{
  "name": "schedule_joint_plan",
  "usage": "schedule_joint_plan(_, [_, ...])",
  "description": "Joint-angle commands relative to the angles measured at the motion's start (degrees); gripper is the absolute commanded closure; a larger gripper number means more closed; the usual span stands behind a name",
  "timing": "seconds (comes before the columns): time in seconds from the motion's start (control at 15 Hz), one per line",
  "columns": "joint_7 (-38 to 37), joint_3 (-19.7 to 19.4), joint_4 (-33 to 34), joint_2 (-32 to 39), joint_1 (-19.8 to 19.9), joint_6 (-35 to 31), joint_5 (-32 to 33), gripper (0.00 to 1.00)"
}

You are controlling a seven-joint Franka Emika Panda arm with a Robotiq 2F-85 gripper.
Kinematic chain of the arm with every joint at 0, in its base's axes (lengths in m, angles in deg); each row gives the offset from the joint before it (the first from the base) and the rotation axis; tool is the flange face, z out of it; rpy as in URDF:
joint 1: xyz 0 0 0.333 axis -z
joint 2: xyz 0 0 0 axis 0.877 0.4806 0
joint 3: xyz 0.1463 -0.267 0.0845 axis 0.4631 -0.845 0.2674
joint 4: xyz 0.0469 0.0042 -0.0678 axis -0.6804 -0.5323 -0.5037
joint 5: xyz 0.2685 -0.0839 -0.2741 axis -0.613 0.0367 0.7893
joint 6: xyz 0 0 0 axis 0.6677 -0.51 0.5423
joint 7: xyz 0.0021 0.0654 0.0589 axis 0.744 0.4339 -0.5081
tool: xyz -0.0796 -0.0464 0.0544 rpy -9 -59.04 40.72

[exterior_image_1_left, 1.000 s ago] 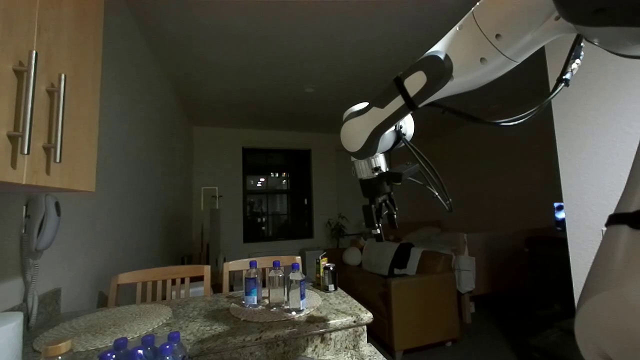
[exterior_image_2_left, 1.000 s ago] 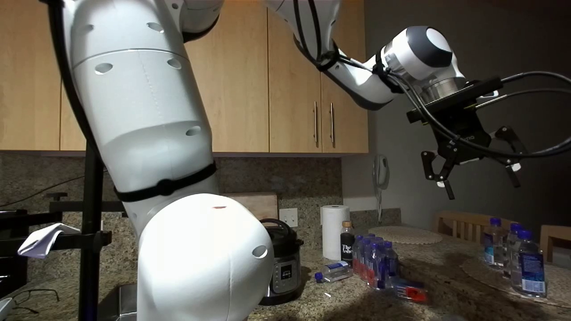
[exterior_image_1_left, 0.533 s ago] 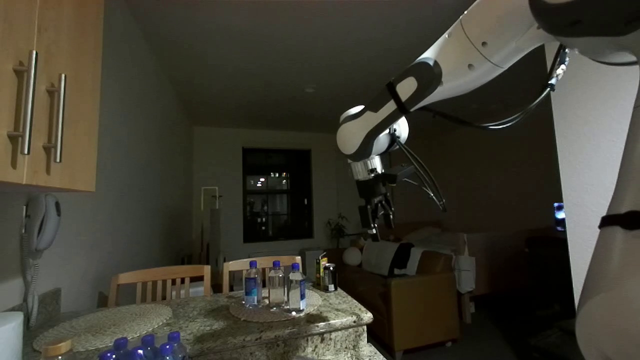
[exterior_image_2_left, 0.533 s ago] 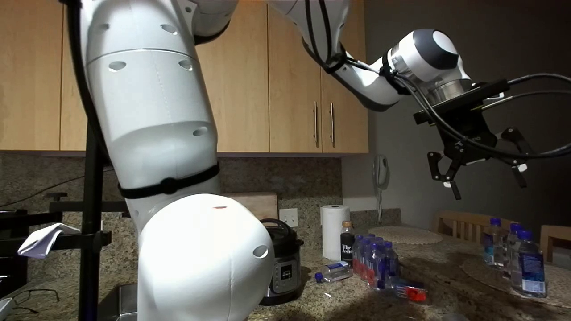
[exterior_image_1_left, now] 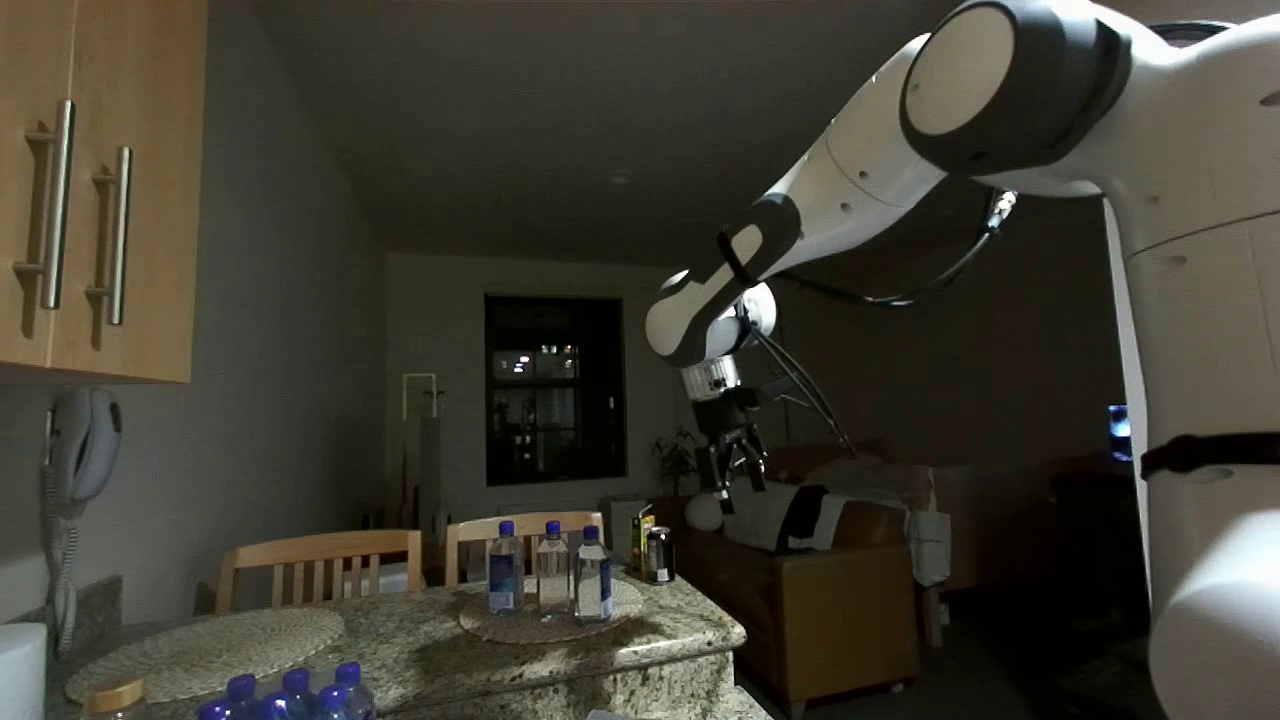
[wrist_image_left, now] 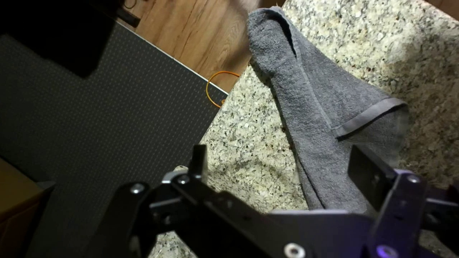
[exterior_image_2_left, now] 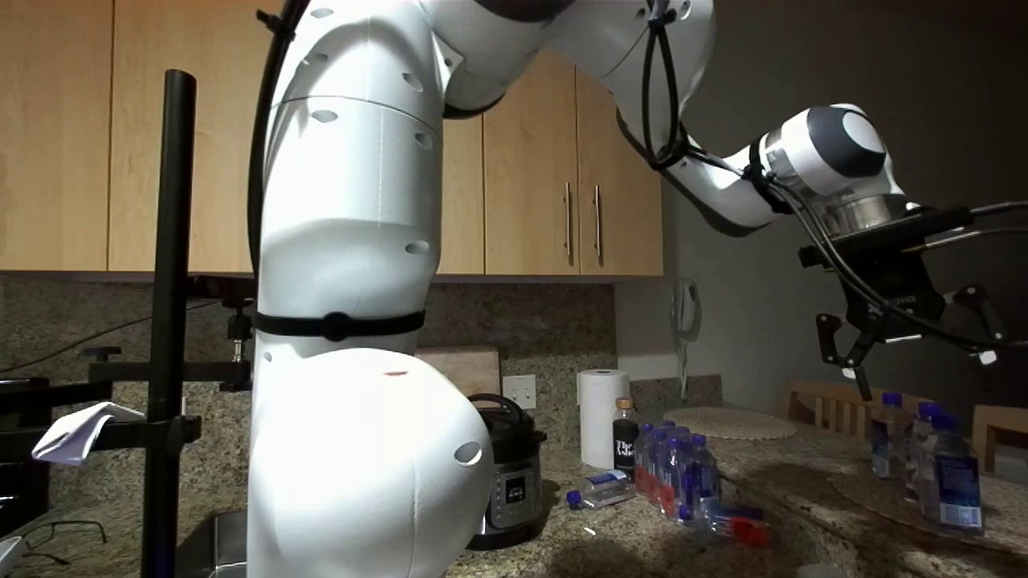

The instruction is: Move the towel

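Note:
A grey towel (wrist_image_left: 304, 107) lies folded and rumpled on a speckled granite counter (wrist_image_left: 244, 132) in the wrist view. Its upper end reaches the counter's edge, and one corner is folded over with a smooth band showing. My gripper (wrist_image_left: 279, 163) is open and empty above the counter. Its right finger shows over the towel's lower part, its left finger near the counter's edge. The towel's lower end is hidden behind the gripper. The gripper shows open in both exterior views (exterior_image_1_left: 743, 490) (exterior_image_2_left: 925, 385), in the air. I cannot make out the towel in either exterior view.
Upright water bottles (exterior_image_1_left: 552, 580) stand on a round woven mat (exterior_image_1_left: 480, 622) on the raised counter, with a dark can (exterior_image_1_left: 659, 555) beside them. More bottles (exterior_image_2_left: 671, 474) stand by a paper towel roll (exterior_image_2_left: 604, 417). A brown sofa (exterior_image_1_left: 850, 610) is beyond the counter.
The arm has swung and come down. The gripper is lower in both exterior views, further left in one and further right in the other. It stays open.

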State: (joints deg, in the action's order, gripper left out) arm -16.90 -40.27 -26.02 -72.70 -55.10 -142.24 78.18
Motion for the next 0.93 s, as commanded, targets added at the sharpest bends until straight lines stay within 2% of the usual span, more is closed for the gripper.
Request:
schedule_joint_plan(0.0, [4.55,-0.5,1.78,2.29,1.98,0.33,-0.97,0.0])
schedule_joint_plan(0.07, [5.74,-0.55,2.1,2.69,2.24,0.8,-0.65,0.0])
schedule_joint_plan(0.13, [1.85,0.0,1.37,2.45,1.59,0.17,-0.22,0.0])
schedule_joint_plan(0.67, [3.35,0.02,1.24,2.68,1.92,1.22,-1.23,0.0])
schedule_joint_plan(0.87, [4.91,-0.67,-2.2,0.9,3.0,-1.81,-3.3,0.0])
